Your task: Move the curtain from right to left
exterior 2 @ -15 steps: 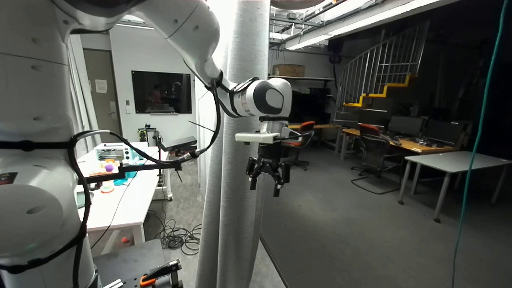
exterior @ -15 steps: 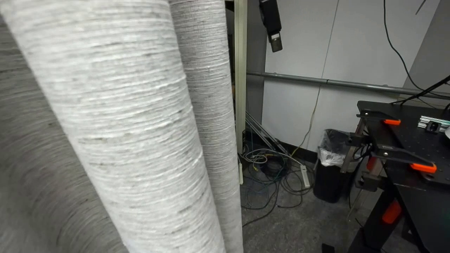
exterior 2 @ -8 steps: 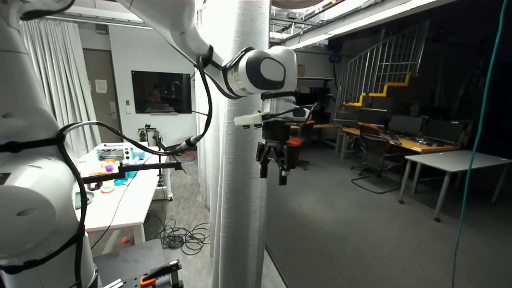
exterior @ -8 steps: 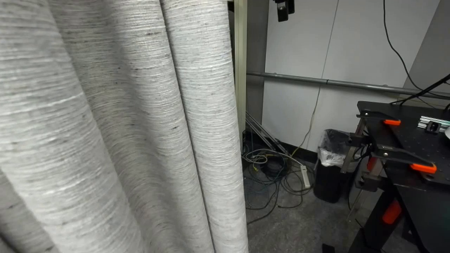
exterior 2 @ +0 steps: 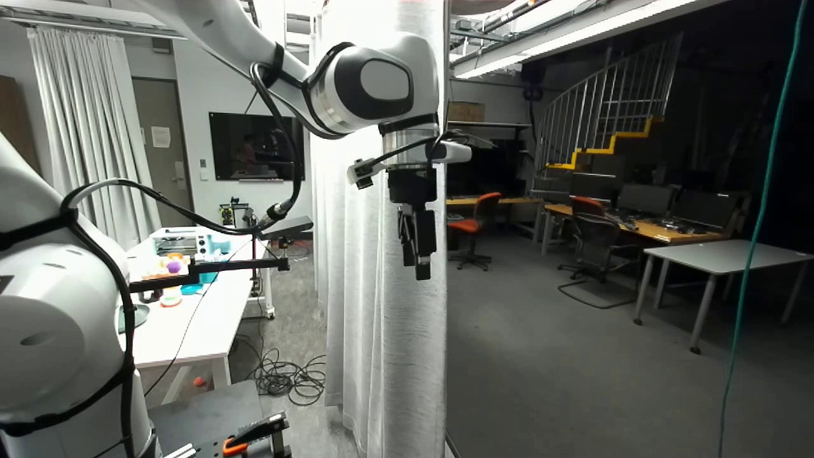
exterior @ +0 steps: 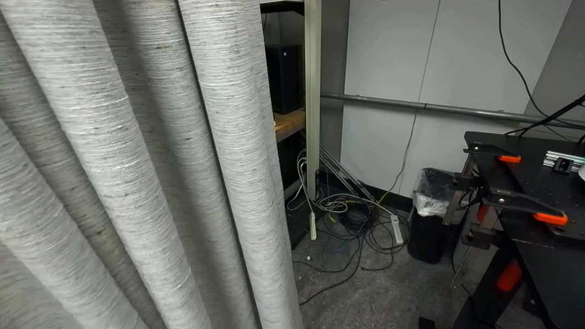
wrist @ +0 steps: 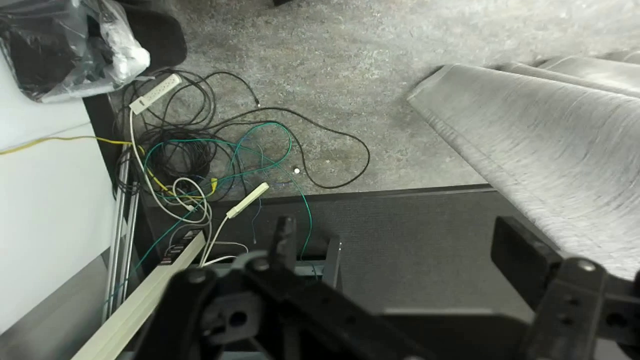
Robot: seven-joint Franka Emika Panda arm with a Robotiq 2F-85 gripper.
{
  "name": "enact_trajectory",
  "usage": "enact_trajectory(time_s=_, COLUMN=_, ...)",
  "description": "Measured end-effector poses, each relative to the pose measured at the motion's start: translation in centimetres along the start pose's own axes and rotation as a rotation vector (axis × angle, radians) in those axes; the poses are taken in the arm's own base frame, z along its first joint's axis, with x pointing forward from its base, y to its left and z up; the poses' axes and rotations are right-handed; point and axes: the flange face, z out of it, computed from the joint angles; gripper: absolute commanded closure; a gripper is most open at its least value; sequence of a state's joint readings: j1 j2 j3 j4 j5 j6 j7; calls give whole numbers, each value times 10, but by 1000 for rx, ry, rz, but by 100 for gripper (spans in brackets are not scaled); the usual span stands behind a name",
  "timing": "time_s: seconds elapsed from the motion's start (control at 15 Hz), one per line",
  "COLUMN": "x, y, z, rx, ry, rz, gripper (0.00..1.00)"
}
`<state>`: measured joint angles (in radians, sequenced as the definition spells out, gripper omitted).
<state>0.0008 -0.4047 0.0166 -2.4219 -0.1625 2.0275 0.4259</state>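
Note:
The curtain is a large light grey woven drape with deep vertical folds. It fills the left side of an exterior view (exterior: 151,160) and hangs behind the gripper in an exterior view (exterior 2: 413,356). In the wrist view the curtain (wrist: 555,145) is at the right, its edge running diagonally past the right finger. My gripper (exterior 2: 416,270) is seen nearly side-on, overlapping the curtain near its right edge. In the wrist view the gripper (wrist: 395,235) has its fingers wide apart with no cloth between them. Whether the right finger touches the curtain cannot be told.
Tangled cables (wrist: 190,150) and power strips lie on the floor near a bin (exterior: 429,228). A pale upright post (exterior: 313,100) and a shelf (exterior: 290,121) stand beside the curtain. A black table with orange clamps (exterior: 550,218) is at the right. A white table (exterior 2: 210,305) stands behind the arm.
The gripper has risen, turned side-on and, lately, shifted left. The curtain's edge has swung left in an exterior view, uncovering shelf and cables, and its folds have spread; elsewhere its edge moved right.

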Motion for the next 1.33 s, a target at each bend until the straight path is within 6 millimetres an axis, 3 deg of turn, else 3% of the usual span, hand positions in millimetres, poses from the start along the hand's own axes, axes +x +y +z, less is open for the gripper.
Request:
enact_trajectory(time_s=0.53, x=-52, y=43, z=-1, rx=6, ry=33, rz=159, gripper=0)
enact_trajectory(time_s=1.0, x=-70, y=57, z=11, rx=-1, ry=24, rz=203, gripper=0)
enact_trajectory(time_s=1.33, x=-75, y=56, z=16, rx=44, ry=-19, rz=224, gripper=0)
